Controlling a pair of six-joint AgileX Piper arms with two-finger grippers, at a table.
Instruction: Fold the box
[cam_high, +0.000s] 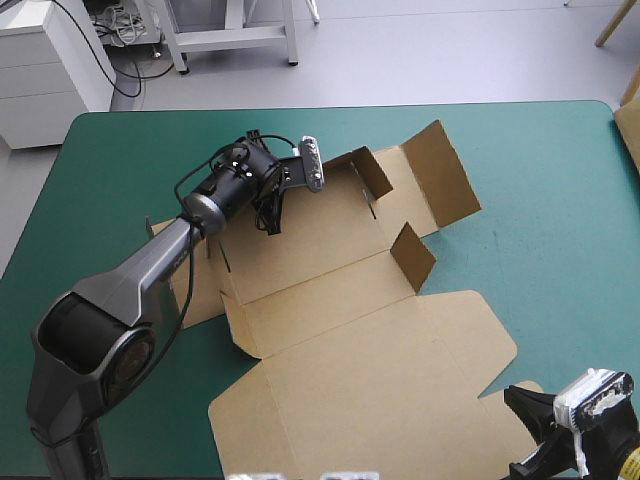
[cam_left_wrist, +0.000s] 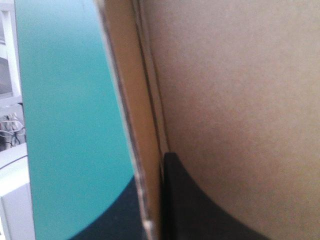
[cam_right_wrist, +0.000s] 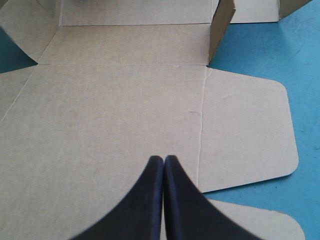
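Gripping box (cam_high: 340, 340) wall, left tool (cam_left_wrist: 152, 175) outstretched

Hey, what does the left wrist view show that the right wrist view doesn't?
Only the left wrist view shows the left hand pinching a raised wall of the box, with one black finger on each side of the board edge, seen very close.

Only the right wrist view shows the right hand shut on nothing. Ahead of it are the flat lid panel, a rounded side flap and one raised flap.

Both views show brown board and the teal-green cover.
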